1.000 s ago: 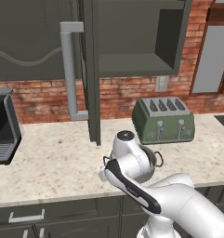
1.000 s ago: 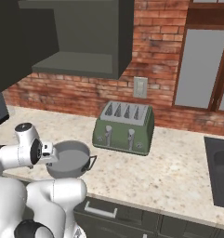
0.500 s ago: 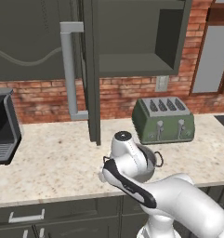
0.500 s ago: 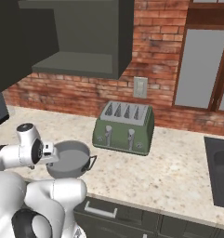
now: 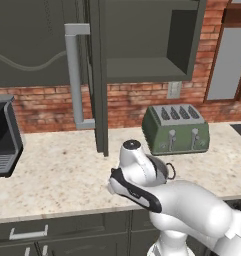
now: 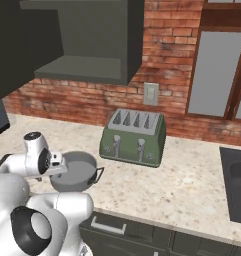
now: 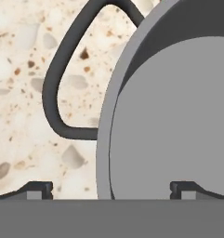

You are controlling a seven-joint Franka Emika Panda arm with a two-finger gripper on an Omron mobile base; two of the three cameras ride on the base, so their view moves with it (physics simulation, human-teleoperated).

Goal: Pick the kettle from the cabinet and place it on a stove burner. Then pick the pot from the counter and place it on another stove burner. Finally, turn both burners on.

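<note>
The grey pot (image 6: 78, 171) stands on the beige counter (image 6: 192, 185), in front of the toaster; in the left base view my arm covers most of the pot (image 5: 165, 167). My gripper (image 7: 112, 188) is open and low over the pot (image 7: 178, 116), one fingertip (image 7: 36, 188) outside the rim beside the dark loop handle (image 7: 53, 93), the other inside. Nothing is gripped. The cabinet (image 5: 142, 65) stands open with a bare shelf. The kettle is out of view. A dark edge of the sink (image 6: 236, 190) shows at the far right.
A green toaster (image 5: 177, 129) sits against the brick wall just behind the pot. The open cabinet door (image 5: 98, 75) with its long bar handle (image 5: 74, 75) juts out above the counter to the left. A dark coffee machine (image 5: 2, 135) stands at the far left.
My arm has shifted only slightly over the pot. The gripper stays open and the pot has not moved.
</note>
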